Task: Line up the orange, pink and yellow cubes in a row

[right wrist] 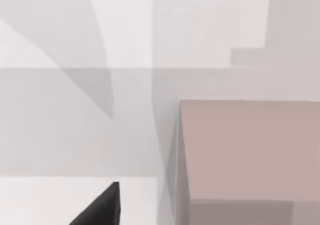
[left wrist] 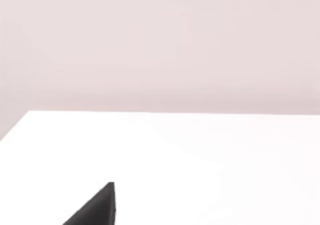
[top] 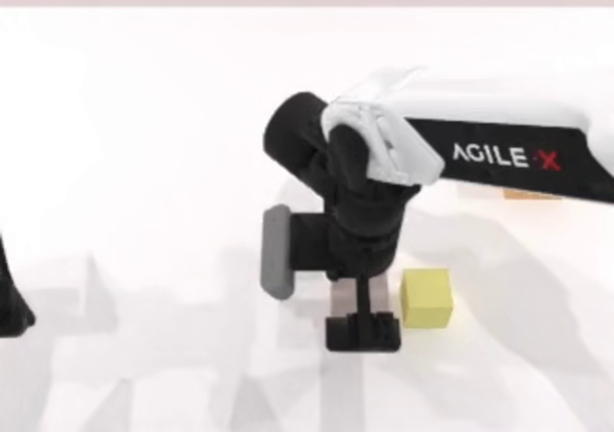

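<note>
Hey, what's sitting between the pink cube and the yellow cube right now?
Nothing: in the top view the pink cube, mostly hidden under the right pincer, and the yellow cube have only bare table between them.

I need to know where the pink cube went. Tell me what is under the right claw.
Under the right claw sits the pink cube; only slivers of it show beside the fingers, with the yellow cube close on its right. The wrist hides most of it. The grip cannot be seen.

one yellow cube (top: 426, 297), one pink cube (right wrist: 245, 155), one orange cube (top: 530, 194)
</note>
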`<state>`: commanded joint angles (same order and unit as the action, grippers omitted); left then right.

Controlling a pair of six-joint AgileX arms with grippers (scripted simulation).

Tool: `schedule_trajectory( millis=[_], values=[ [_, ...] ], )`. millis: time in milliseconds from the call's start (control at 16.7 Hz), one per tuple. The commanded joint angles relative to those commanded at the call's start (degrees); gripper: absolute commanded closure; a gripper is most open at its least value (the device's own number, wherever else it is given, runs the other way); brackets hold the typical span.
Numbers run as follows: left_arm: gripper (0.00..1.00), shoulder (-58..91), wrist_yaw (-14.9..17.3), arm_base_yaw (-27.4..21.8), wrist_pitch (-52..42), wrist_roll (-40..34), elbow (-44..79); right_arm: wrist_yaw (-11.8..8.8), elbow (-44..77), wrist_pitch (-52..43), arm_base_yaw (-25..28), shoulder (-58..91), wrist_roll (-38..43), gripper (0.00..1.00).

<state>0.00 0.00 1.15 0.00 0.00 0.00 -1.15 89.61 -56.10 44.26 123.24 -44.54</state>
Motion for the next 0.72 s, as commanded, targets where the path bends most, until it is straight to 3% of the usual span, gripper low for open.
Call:
schedule_trajectory(
  millis=[480,720],
  values=[
    [0.00,0.0,0.0,0.0,0.0,0.0,0.0,0.0,9.9,-13.4,0.2,-3.4,-0.3,0.00],
    [0.00,0.0,0.0,0.0,0.0,0.0,0.0,0.0,10.3,-13.9,0.1,-3.4,-0.3,0.00]
  ],
)
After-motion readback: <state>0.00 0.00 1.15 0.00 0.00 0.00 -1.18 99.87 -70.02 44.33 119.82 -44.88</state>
